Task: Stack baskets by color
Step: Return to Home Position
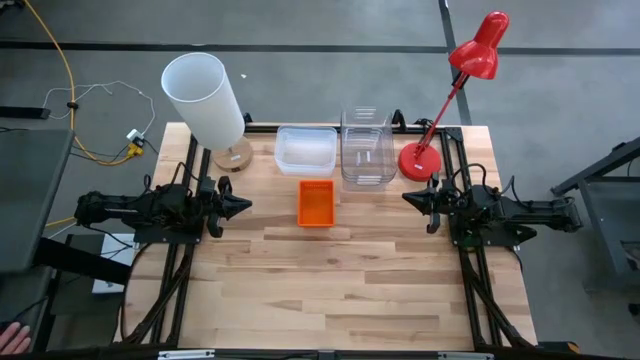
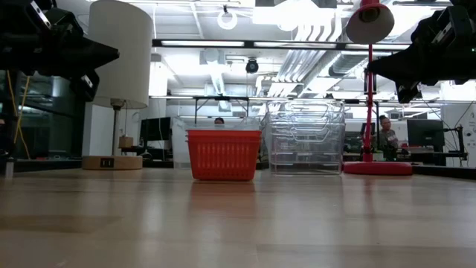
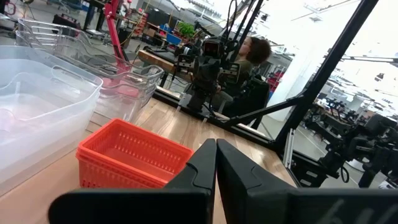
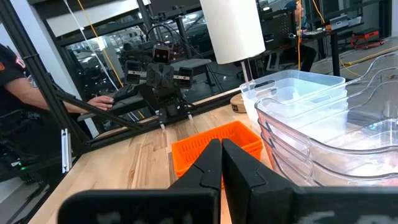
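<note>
Midway between both arms' jaws, well apart from each, the orange basket (image 1: 316,203) sits on the desk (image 1: 340,290)
Bright, rectangular, slatted walls; left jaws and right jaws each pressed together; just behind the basket stand tall clear bins (image 1: 366,148) and shallow frosted bins (image 1: 305,150), nested

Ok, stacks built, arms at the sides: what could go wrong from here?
The tall clear stack stands close beside the base of the red lamp; a nudge to either might tip it. The orange stack lies between the left gripper and right gripper, both shut; a low inward sweep could knock it.
</note>
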Available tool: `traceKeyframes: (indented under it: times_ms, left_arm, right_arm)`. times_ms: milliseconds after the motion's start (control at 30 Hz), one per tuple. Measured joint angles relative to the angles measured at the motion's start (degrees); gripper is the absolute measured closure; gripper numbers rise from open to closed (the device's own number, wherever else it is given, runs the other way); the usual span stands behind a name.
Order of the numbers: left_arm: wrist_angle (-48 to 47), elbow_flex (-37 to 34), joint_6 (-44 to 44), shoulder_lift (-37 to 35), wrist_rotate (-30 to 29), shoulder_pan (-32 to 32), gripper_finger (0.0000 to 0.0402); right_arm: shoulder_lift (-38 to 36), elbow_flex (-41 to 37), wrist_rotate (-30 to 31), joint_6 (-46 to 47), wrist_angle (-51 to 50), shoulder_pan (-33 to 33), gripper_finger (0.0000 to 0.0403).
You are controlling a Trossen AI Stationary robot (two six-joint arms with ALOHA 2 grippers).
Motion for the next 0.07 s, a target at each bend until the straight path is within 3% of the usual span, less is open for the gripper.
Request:
traceKeyframes:
  times_ms: [67]
  left_arm:
    - [0.02, 0.00, 0.00, 0.00, -0.02, 0.00, 0.0401]
  right_arm:
    - [0.01, -0.01, -0.01, -0.02, 0.01, -0.02, 0.0402]
